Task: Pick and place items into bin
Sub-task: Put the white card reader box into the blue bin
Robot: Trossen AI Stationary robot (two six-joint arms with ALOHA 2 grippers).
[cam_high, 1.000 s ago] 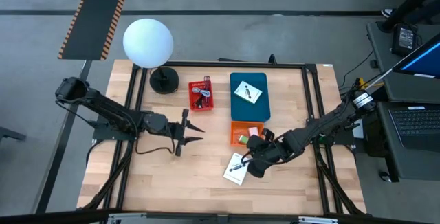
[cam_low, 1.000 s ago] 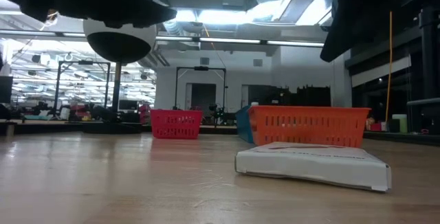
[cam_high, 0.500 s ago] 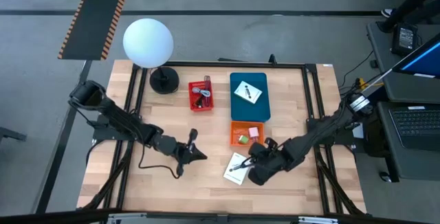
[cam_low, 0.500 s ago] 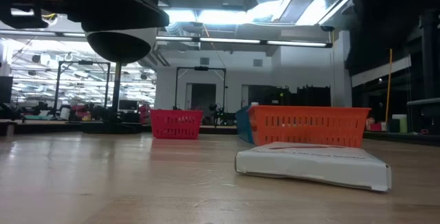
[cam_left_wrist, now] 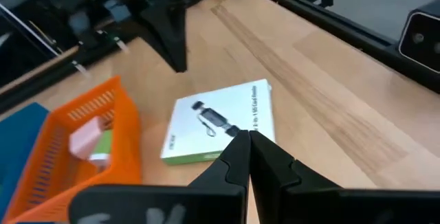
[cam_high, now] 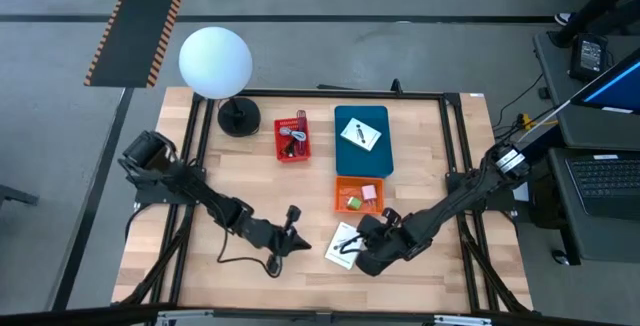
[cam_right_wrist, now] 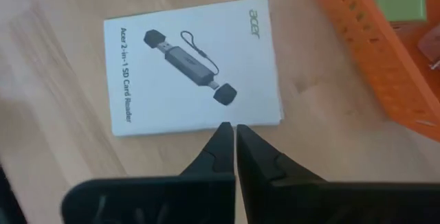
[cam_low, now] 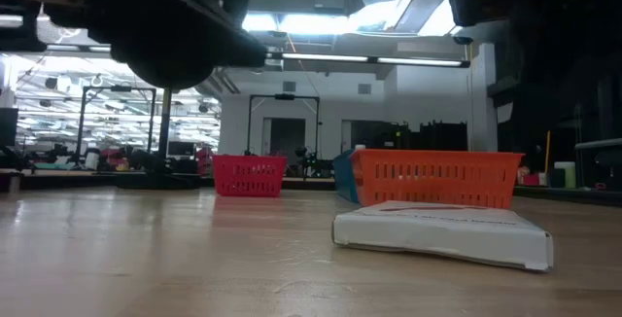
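Overhead, the wooden table [cam_high: 200,266] carries everything, and the two dark arms are the biggest things on it. The left arm reaches in from the left edge, stretched low and slanting toward the front middle, its left gripper [cam_high: 293,236] ending near the front with its fingers pressed together and holding nothing. The right arm comes from the right edge, bent down toward the front centre; the right gripper [cam_high: 362,249] hangs just above the white box [cam_high: 343,244], fingers likewise pressed together, empty. The blue bin [cam_high: 363,138] sits toward the back with a white card [cam_high: 359,134] in it. The orange basket [cam_high: 358,194] lies between the blue bin and the white box, holding a pink square [cam_high: 368,192] and a green cube [cam_high: 352,202]. The red basket [cam_high: 292,138] holds cables.
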